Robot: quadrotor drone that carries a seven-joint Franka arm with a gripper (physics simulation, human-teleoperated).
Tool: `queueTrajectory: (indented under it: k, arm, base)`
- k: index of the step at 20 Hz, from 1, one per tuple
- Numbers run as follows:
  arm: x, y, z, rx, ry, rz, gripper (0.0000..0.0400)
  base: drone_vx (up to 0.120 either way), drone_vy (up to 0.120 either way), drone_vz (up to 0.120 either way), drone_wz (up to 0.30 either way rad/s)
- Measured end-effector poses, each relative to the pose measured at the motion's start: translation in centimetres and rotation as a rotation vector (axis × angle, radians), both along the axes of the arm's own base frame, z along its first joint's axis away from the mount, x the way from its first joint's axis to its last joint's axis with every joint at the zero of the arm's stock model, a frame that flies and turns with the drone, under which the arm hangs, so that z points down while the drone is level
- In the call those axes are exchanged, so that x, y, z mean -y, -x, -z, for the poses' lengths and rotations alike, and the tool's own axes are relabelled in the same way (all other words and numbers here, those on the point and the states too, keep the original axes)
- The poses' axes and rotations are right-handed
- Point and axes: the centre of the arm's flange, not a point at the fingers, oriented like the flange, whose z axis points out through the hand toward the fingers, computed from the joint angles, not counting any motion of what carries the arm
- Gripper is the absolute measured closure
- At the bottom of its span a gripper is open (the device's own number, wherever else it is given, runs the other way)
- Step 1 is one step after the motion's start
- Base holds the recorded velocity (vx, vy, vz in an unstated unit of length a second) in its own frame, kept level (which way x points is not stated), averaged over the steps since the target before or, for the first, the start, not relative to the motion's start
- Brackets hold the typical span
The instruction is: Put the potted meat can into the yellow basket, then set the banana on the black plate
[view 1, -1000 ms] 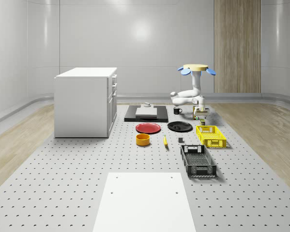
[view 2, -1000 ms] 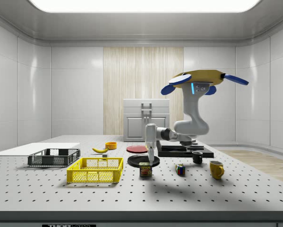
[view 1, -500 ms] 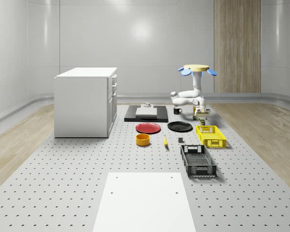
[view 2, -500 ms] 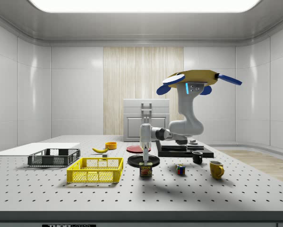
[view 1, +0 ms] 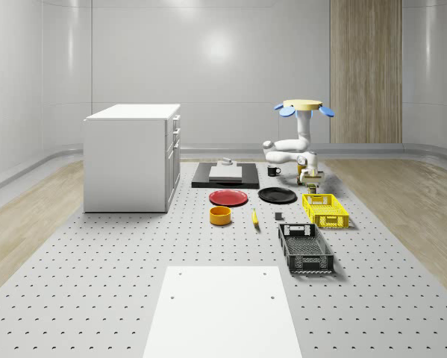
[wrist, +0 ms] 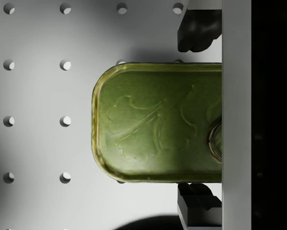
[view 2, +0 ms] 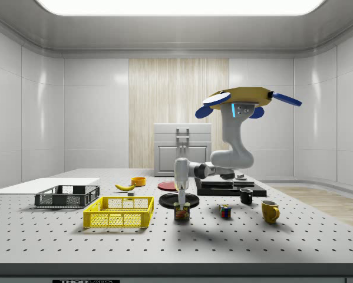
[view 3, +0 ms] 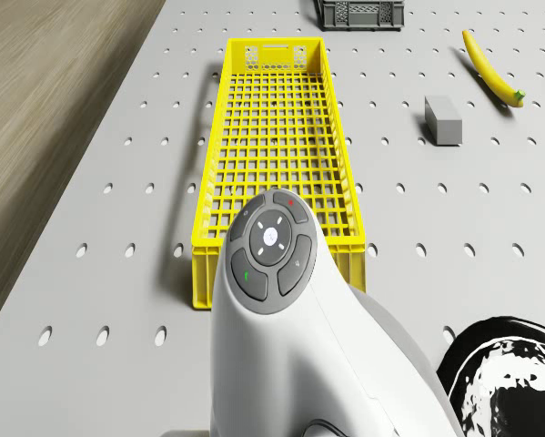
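The potted meat can (wrist: 157, 122) stands on the table just off the short end of the yellow basket (view 2: 118, 212) (view 3: 277, 137). My gripper (view 2: 181, 204) (wrist: 196, 117) is down over the can (view 2: 181, 214), open, with one of its fingers (wrist: 196, 33) on each side and a thin gap still showing. The drone (view 2: 247, 97) (view 1: 303, 108) hovers above the table's far right part, arm reaching down. The banana (view 2: 125, 187) (view 3: 490, 68) (view 1: 254, 218) lies on the table beyond the basket (view 1: 325, 209). The black plate (view 2: 179, 200) (view 1: 277, 195) (view 3: 509, 373) sits right behind the can.
A Rubik's cube (view 2: 224, 211), black mug (view 2: 246, 196) and yellow mug (view 2: 270, 211) stand to the can's right in the side view. A black basket (view 2: 67, 196), orange bowl (view 2: 138, 181), red plate (view 2: 170, 185) and grey block (view 3: 443, 120) lie further off. A white cabinet (view 1: 132, 156) stands at the far left.
The drone has shifted toward the side view's left, bringing the gripper from beside the can to over it. The gripper has then come down around the can.
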Motion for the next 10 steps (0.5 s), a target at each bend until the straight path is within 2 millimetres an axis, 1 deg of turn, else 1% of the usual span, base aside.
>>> queueTrajectory:
  k: [5,6,7,9,10]
  arm:
    - [0.0,0.0,-0.41,0.0,0.0,0.0,0.0]
    - [0.0,0.0,-0.46,0.0,0.0,0.0,0.0012]
    - [0.0,0.0,-0.5,0.0,0.0,0.0,0.0042]
    - [0.0,0.0,-0.56,0.0,0.0,0.0,0.0085]
    - [-0.01,0.0,-0.58,0.0,0.001,-0.001,0.0093]
  base:
    - [0.0,0.0,0.0,0.0]
    - [0.0,0.0,0.0,0.0]
    - [0.0,0.0,0.0,0.0]
    - [0.0,0.0,0.0,0.0]
    - [0.0,0.0,0.0,0.0]
